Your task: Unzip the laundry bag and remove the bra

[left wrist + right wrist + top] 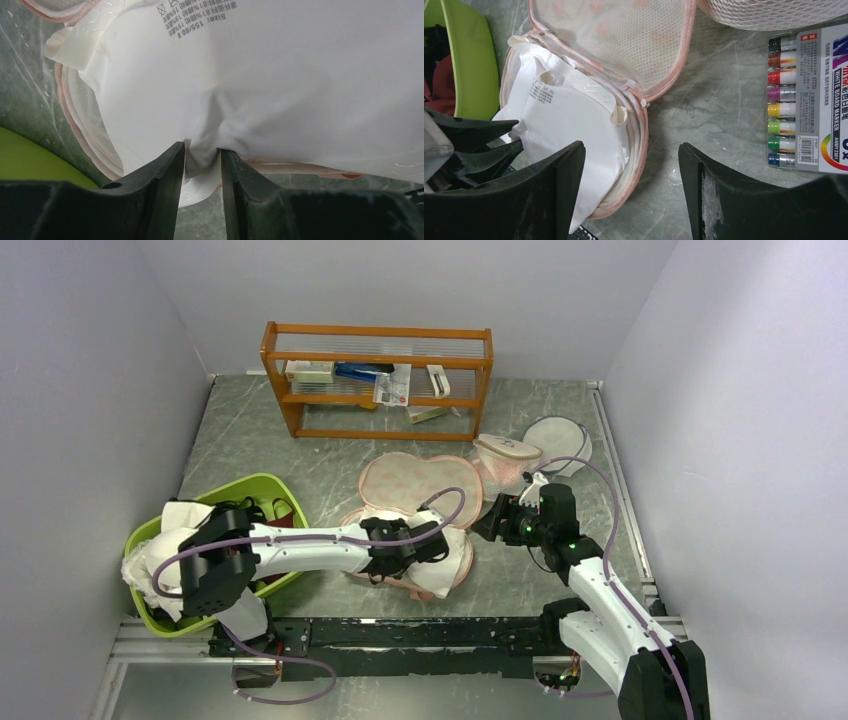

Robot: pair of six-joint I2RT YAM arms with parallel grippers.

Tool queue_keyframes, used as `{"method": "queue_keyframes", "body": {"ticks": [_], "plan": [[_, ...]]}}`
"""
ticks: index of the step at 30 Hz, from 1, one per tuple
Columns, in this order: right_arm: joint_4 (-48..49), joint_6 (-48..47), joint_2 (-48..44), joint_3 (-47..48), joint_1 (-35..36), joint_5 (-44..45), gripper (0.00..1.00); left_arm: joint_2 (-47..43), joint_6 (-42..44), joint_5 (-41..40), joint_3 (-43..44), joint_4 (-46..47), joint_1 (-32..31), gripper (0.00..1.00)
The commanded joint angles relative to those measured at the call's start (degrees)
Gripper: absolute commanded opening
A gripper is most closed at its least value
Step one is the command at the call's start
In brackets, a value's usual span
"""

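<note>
The peach flower-print laundry bag (420,485) lies unzipped, its lid folded back toward the shelf. The white padded bra (443,572) lies in the bag's lower half. My left gripper (428,545) is part open around a fold of the bra (280,75), with the bag's rim (85,125) showing beneath. My right gripper (490,523) is open and empty, just right of the bag. In the right wrist view my right gripper (631,150) hovers over the bag's right edge, with the bra (569,120), the mesh lid (624,40) and the left fingers (484,145) in sight.
A green basket (250,495) with white rags (150,560) and a maroon item (285,512) stands front left. A wooden shelf (378,380) stands at the back. A white mesh dome bag (505,455) and a mesh disc (557,440) lie back right. A marker pack (809,100) lies under my right arm.
</note>
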Motion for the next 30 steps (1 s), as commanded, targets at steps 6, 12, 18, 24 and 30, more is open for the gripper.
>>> {"method": "queue_keyframes", "body": {"ticks": [6, 12, 18, 24, 30], "plan": [[-0.26, 0.15, -0.86, 0.06, 0.09, -0.05, 0.69, 0.68, -0.22, -0.95, 0.39, -0.08, -0.24, 0.26], [-0.06, 0.08, -0.51, 0.06, 0.10, 0.03, 0.69, -4.21, -0.89, -2.09, 3.08, -3.55, -0.23, 0.07], [-0.13, -0.03, -0.53, 0.15, 0.13, 0.08, 0.69, -11.13, -0.89, -3.73, 6.84, -6.40, -0.17, 0.07], [-0.37, 0.07, -0.80, 0.28, 0.13, 0.28, 0.70, -17.26, 1.82, -3.03, 12.38, -7.64, 2.16, 0.07], [-0.95, 0.08, -2.39, 0.28, 0.11, 0.55, 0.75, -22.97, 9.23, 1.78, 16.38, -6.18, 11.98, 0.07]]}}
